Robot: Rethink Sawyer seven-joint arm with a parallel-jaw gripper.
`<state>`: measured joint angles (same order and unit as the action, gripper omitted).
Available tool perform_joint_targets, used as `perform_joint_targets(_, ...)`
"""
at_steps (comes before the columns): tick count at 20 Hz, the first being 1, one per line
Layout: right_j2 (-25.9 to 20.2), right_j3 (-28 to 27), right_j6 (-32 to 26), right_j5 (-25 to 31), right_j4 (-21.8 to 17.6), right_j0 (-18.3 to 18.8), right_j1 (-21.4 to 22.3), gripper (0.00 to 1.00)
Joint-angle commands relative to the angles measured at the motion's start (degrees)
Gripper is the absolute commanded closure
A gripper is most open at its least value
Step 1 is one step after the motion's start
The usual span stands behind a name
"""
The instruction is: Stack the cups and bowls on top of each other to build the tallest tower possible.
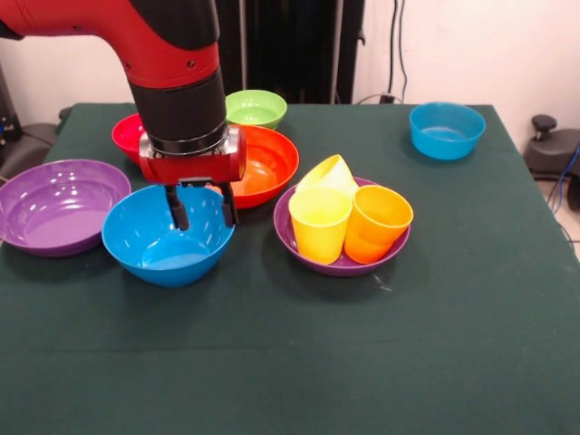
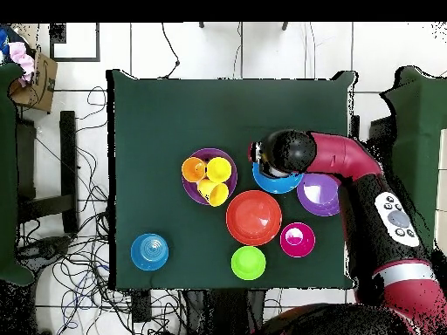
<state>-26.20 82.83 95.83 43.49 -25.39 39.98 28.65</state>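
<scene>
Front: gripper over blue bowl; overhead partly hides it.

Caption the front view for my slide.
Red Sawyer gripper, jaws open, over the large glossy blue plastic bowl; no tower yet.

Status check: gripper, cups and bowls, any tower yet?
Gripper open, over large blue bowl's right side. Three cups sit in purple bowl; no tower. Orange bowl close behind.

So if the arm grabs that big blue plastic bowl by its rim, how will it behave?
The large glossy blue plastic bowl is probably light and stiff. Its shiny rim may slip between the open end effector fingers, and gripped at one edge it would likely tilt.
</scene>
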Motion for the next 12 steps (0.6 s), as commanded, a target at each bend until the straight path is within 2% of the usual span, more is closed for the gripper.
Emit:
perform_joint_targets(1,3.08,2.78,-0.91,-2.34,-4.82,-1.77,-6.24,0.0)
perform_joint_targets(8,3.46,2.72,-0.48,-4.13,-4.67,-1.82,-7.72,0.0)
perform_joint_targets(12,2.69,3.75,-1.06,-3.43,-3.59,-1.26,-6.83,0.0)
